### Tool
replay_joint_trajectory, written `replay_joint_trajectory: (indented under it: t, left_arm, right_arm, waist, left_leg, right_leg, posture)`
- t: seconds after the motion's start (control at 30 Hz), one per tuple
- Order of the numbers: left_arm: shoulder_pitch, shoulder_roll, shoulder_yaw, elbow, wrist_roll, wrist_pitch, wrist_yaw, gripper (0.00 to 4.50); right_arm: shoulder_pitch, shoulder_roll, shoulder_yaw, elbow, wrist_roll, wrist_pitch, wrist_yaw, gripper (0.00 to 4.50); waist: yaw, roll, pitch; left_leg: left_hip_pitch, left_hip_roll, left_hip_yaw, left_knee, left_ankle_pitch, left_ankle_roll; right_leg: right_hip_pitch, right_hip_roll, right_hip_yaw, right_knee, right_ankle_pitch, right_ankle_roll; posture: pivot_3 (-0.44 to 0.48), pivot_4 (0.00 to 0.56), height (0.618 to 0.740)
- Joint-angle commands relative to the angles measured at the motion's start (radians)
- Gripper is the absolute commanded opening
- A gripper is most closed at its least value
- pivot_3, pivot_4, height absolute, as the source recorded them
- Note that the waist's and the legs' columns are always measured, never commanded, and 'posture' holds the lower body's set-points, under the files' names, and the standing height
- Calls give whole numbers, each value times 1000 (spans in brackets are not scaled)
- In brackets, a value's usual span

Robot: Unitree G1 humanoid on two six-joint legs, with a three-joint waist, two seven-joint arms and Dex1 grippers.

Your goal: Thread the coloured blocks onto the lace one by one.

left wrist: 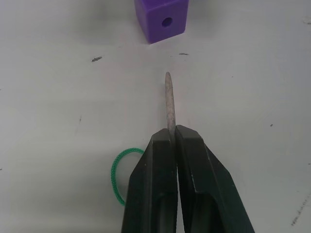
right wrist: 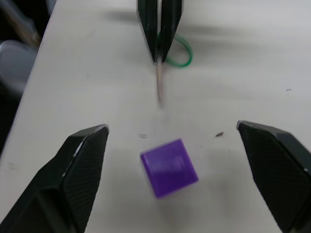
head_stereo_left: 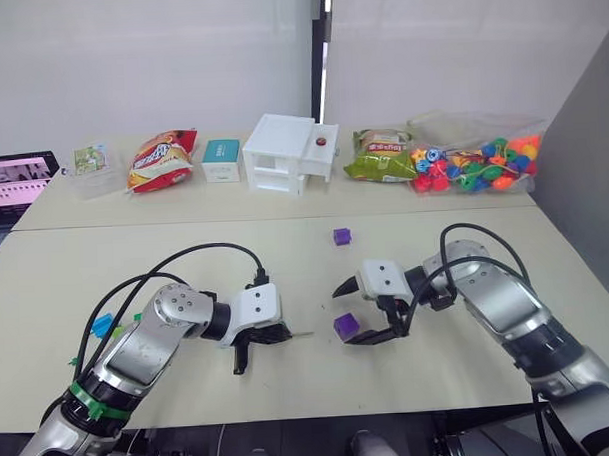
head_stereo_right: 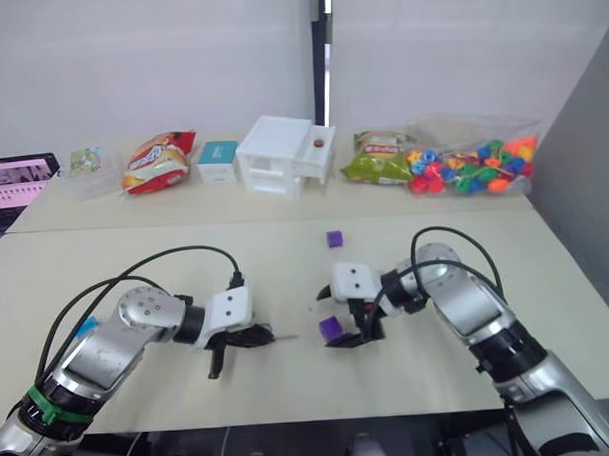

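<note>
Left fingers [left wrist: 155, 184]: I see them pressed together on the lace [left wrist: 169, 104], its stiff pale tip poking out beyond them toward the near purple block [left wrist: 161, 19].
Right fingers [right wrist: 77, 165]: I see them spread wide, one on each side of that same block, touching neither face; they hold nothing.
Table [head_stereo_left: 185, 252]: pale top, my two arms low over its near half.
Left gripper [head_stereo_left: 250, 342]: near centre, a little left, pointing right.
Right gripper [head_stereo_left: 359, 311]: near centre, a little right, facing the left one.
Bag of bright beads [head_stereo_left: 477, 167]: far right, clear plastic.
White box [head_stereo_left: 287, 154]: far centre, between snack packets.
Near purple block: on the table between the open fingers, its hole facing the lace tip, a small gap between them.
Far purple block [head_stereo_left: 341, 236]: alone, farther back, well apart from both grippers.
Lace loop: a green curl lies on the table just beside the left fingers.
</note>
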Motion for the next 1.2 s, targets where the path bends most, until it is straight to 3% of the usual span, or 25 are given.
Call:
replay_joint_trajectory:
  t: [0.03,0.3,0.63,0.73,0.97,1.2]
  left_arm:
    - [13,11,24,-61,-24,19,10,0]
    - [15,15,25,-94,-40,58,36,0]
    - [2,7,11,-109,-43,84,46,0]
    - [-14,-9,1,-108,-40,104,59,0]
    - [-73,-61,-58,-66,3,143,113,0]
    - [-105,-79,-86,-31,13,129,109,0]
  right_arm:
    - [-63,39,38,153,-48,-202,96,4443]
    - [-123,112,31,325,-67,-321,156,4443]
    - [-120,130,1,411,-105,-347,98,1243]
    - [-87,125,-23,349,-94,-271,65,1191]
    - [97,108,-54,-12,-119,82,-96,1191]
    - [154,108,-44,-124,-140,216,-177,1191]
  waist:
    - [0,0,0]
    - [1,0,0]
    - [1,0,0]
    - [2,0,0]
    - [2,0,0]
    - [-1,0,0]
  left_leg:
    - [0,0,0,0,0,0]
    - [0,0,0,0,0,0]
    - [0,0,0,0,0,0]
    - [1,0,0,0,0,0]
    - [0,0,-1,0,0,0]
    - [2,0,0,0,0,0]
  right_leg:
    - [0,0,0,0,0,0]
    - [-1,0,0,1,0,0]
    - [-1,0,0,1,0,0]
    - [0,0,0,2,0,0]
    - [-1,0,0,2,0,0]
    - [0,1,1,2,0,0]
  posture:
    - [0,150,740]
    - [0,150,740]
    - [0,150,740]
    - [0,150,740]
    - [0,150,740]
    - [0,150,740]
